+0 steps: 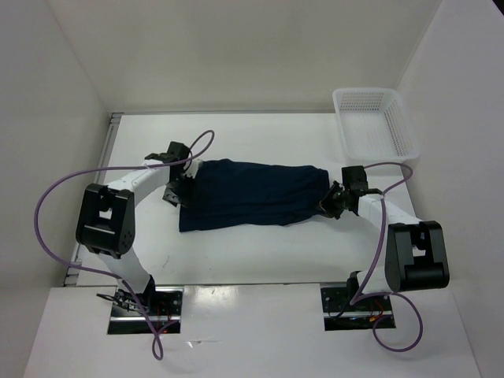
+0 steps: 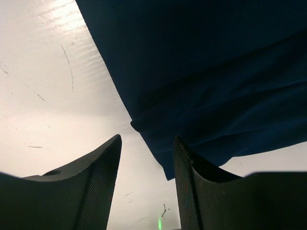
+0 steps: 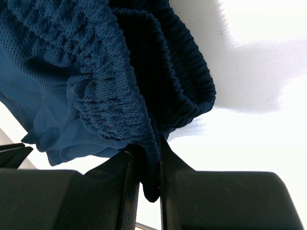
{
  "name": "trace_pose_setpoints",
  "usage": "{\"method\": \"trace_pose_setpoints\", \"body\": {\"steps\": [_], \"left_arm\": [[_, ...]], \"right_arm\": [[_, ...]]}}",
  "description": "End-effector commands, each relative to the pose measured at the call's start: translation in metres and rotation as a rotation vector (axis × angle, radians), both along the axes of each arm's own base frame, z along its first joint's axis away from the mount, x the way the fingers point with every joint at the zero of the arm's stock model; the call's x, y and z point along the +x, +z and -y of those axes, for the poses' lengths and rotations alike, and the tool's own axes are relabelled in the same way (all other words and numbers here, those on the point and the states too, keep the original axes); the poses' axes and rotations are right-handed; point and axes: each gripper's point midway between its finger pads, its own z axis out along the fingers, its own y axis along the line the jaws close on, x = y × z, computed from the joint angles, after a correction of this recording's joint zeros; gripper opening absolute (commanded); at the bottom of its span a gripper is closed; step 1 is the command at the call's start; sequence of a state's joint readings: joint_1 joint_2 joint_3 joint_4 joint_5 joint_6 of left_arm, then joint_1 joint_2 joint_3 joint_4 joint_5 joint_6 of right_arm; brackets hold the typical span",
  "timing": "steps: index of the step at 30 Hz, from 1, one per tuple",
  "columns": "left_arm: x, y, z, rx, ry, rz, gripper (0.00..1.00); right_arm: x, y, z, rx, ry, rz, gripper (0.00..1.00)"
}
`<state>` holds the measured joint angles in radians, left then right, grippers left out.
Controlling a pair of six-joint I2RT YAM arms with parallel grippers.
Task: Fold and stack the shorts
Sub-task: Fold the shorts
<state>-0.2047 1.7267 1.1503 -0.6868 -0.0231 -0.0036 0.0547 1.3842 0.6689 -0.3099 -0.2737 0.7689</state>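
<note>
Right end effector [image 3: 146, 155] is pinching the shorts [image 1: 252, 193] by the waistband, left end effector [image 2: 146, 143] sits spread apart at the hem.

A white plastic mesh basket [image 1: 403, 126] stands upright at the far right corner of the white desk [image 1: 260, 252], its long side running along the right edge. Thin dark scratches [image 2: 67, 64] mark the desk's top, and a grey metal strip [image 1: 108, 146] runs along its left edge.
</note>
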Motion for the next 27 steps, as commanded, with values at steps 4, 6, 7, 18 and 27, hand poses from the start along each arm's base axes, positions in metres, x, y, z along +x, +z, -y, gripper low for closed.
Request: {"method": "trace_pose_setpoints", "body": {"steps": [4, 6, 7, 18, 27], "left_arm": [[0.019, 0.014, 0.011, -0.045, -0.016, 0.067, 0.55], [0.015, 0.008, 0.015, -0.063, -0.023, 0.030, 0.55], [0.014, 0.002, 0.015, -0.058, -0.022, 0.003, 0.55], [0.026, -0.007, 0.017, -0.056, -0.022, -0.014, 0.12], [0.002, 0.031, 0.007, -0.028, -0.015, -0.008, 0.00]], "right_arm": [[0.013, 0.013, -0.001, -0.012, 0.021, 0.062, 0.21], [0.013, 0.013, -0.001, -0.012, 0.021, 0.062, 0.21], [0.013, 0.013, -0.001, -0.012, 0.021, 0.062, 0.21], [0.011, 0.016, 0.000, -0.020, 0.016, 0.064, 0.21], [0.007, 0.013, 0.004, -0.037, 0.006, 0.064, 0.21]]}}
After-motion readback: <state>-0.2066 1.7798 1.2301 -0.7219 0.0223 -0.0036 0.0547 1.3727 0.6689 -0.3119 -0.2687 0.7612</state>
